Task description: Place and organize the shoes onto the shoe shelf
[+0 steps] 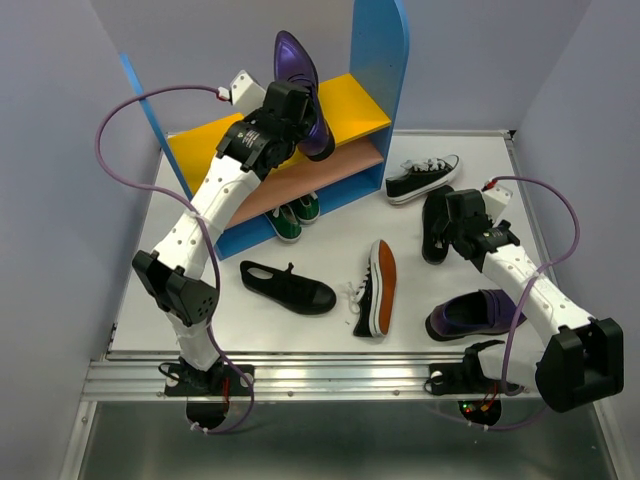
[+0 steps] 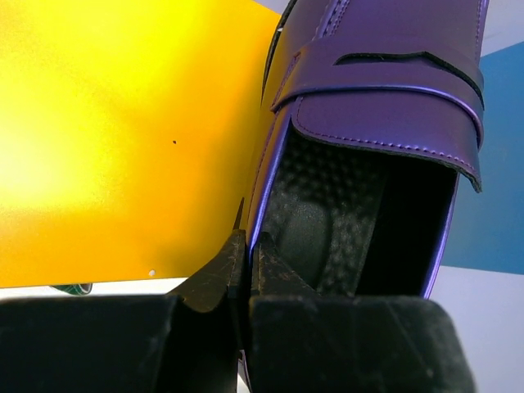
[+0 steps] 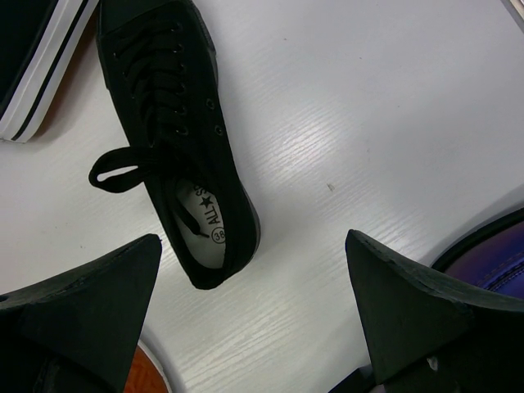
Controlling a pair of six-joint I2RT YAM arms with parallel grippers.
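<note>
My left gripper (image 1: 292, 108) is shut on the side wall of a glossy purple loafer (image 1: 298, 80), holding it toe-up over the shoe shelf's yellow top board (image 1: 345, 105). In the left wrist view the fingertips (image 2: 233, 255) pinch the loafer's (image 2: 377, 98) rim, one finger outside and one inside. My right gripper (image 1: 457, 218) hangs open over the table beside a black shoe (image 1: 434, 232), nothing between its jaws. Its wrist view shows an all-black lace-up shoe (image 3: 176, 139) on the white table ahead of the gripper (image 3: 254, 246).
Green sneakers (image 1: 293, 216) sit under the tan lower board (image 1: 300, 182). On the table lie a white-soled black sneaker (image 1: 422, 178), its mate on its side with orange outsole up (image 1: 377, 290), a black shoe (image 1: 288, 287) and a second purple loafer (image 1: 475, 313). Blue side panels (image 1: 380, 60) flank the shelf.
</note>
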